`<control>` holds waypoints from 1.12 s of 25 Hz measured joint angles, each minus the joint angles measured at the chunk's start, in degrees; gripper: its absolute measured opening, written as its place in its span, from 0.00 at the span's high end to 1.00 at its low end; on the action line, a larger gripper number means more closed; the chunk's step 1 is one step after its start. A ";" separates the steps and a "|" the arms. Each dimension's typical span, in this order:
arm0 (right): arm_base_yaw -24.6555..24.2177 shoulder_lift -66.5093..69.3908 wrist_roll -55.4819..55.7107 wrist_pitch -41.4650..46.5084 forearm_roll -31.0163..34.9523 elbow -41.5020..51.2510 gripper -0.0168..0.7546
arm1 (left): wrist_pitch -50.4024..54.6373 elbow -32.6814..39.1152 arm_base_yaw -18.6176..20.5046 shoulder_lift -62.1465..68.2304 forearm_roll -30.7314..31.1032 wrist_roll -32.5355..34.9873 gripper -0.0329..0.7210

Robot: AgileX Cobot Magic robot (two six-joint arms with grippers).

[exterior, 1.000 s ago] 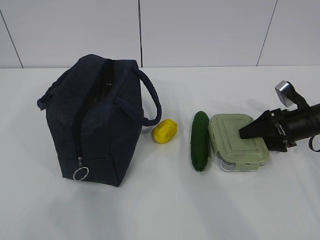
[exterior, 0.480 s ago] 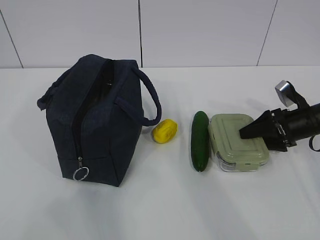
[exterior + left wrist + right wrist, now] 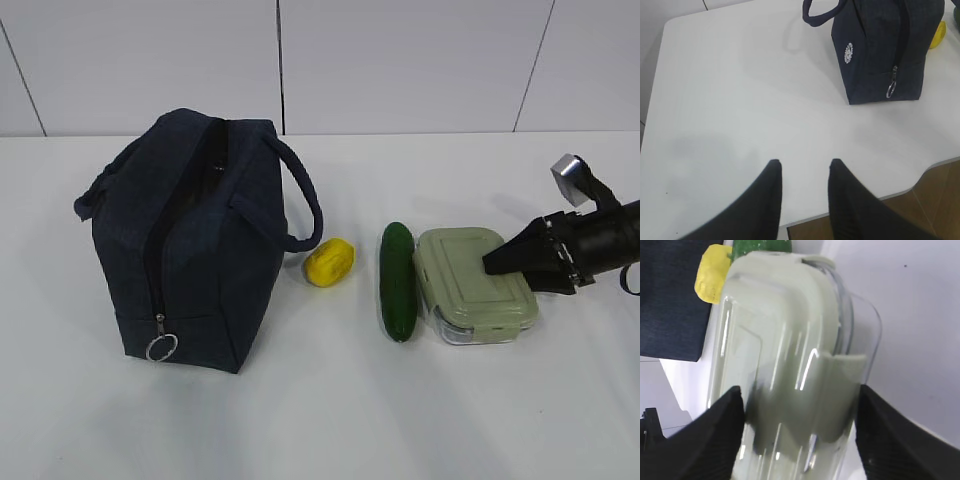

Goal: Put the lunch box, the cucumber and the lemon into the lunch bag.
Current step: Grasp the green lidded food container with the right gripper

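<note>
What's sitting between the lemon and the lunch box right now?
The cucumber lies between the lemon and the lunch box, close against the box, with bare table on its lemon side. The exterior view shows this.

On the desk (image 3: 330, 420) stands the bag (image 3: 190, 240), zipper open. The lemon (image 3: 329, 262) lies just beside it, then the cucumber (image 3: 397, 281) touching the box (image 3: 474, 285). The right claw (image 3: 500, 263) reaches over the box's right end.
</note>
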 joint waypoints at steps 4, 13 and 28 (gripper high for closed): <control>0.00 0.00 0.26 0.40 0.00 -0.09 0.38 | 0.00 0.00 0.00 0.00 0.00 0.00 0.65; 0.00 0.00 0.62 0.98 -0.19 -0.09 0.48 | 0.00 0.00 0.00 0.00 0.00 0.00 0.65; 0.00 0.00 0.75 1.06 -0.19 -0.13 0.48 | -1.63 -1.46 0.00 16.22 -9.36 4.76 0.65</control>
